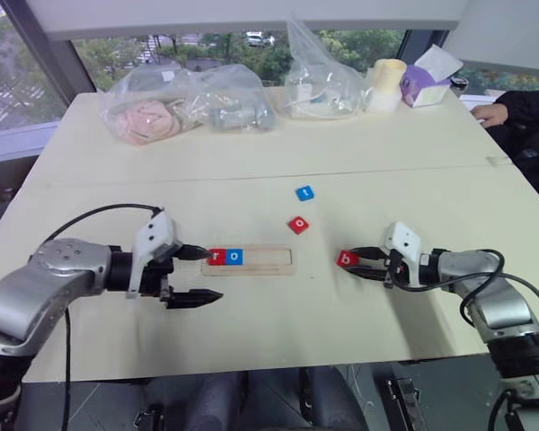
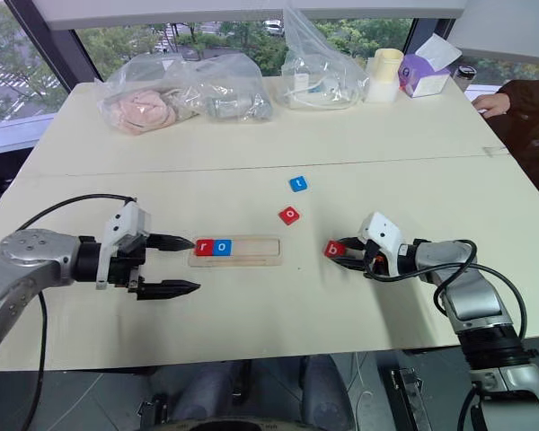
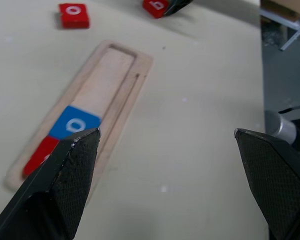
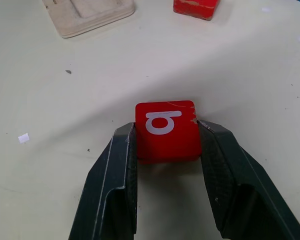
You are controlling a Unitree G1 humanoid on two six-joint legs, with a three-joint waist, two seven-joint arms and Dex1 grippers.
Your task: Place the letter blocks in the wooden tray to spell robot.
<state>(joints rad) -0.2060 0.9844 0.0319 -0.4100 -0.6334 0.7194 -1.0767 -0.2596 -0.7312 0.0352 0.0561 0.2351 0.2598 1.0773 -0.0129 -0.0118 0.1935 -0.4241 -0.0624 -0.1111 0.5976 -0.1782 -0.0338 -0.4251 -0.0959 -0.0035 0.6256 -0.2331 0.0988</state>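
Right wrist view shows the right gripper [image 4: 167, 131] clamped on the red square "b" block [image 4: 167, 131], held above the table right of the pale wooden tray [image 1: 268, 259], probably for the third slot, while the left gripper [image 1: 194, 274] waits agape near the tray's left end.

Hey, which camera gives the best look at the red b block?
The right wrist view: the b block sits close up, letter plain, pinched between the right hand's fingers. Both eye views show it small, held above the table right of the tray. The left wrist view catches it cut off at the frame's edge.
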